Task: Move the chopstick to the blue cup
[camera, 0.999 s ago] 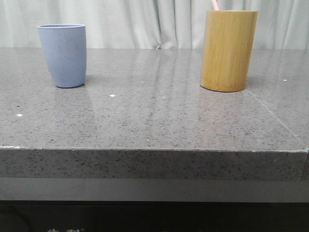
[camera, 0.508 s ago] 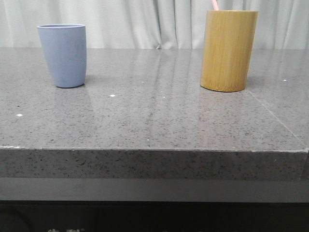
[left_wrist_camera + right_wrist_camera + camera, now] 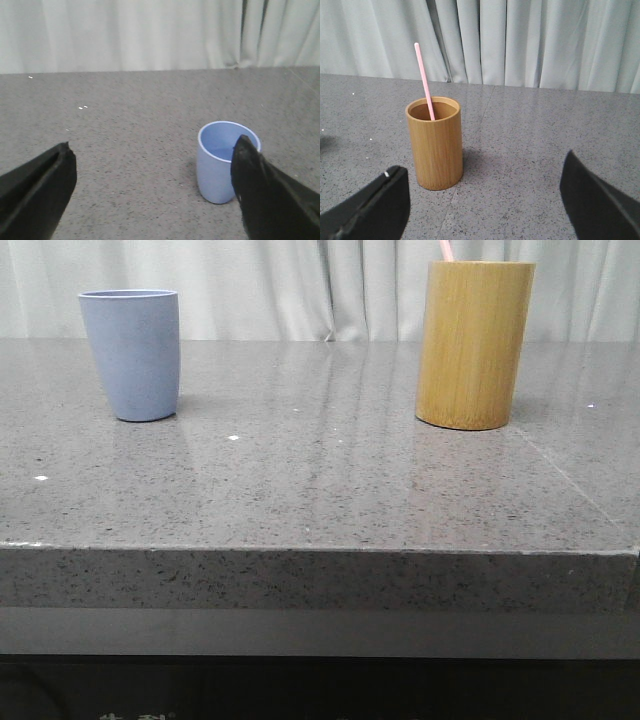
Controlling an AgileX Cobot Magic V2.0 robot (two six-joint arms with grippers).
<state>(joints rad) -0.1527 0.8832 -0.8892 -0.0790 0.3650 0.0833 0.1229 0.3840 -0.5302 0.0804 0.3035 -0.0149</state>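
Front view: one blue cup (image 3: 130, 355) stands upright at the upper left of the frame on the grey speckled table (image 3: 320, 490), and one bamboo holder (image 3: 474, 345) stands upright at the upper right, well apart from the cup. A short pink tip of the single chopstick (image 3: 446, 250) pokes above the holder's rim at the top edge of the frame. Pale curtains (image 3: 300, 285) hang behind the table.

From the left wrist, the left gripper (image 3: 152, 192) has its two dark fingers spread wide, one at the lower left of the frame and one at the lower right, with nothing between them. The blue cup (image 3: 220, 167) sits at the lower right, partly behind the finger on that side, its inside showing bare.

From the right wrist, the right gripper (image 3: 485, 205) is also spread wide and holds nothing. The bamboo holder (image 3: 435, 142) stands left of centre, and the one chopstick (image 3: 424, 80) leans inside it, its upper end tilted toward the upper left.
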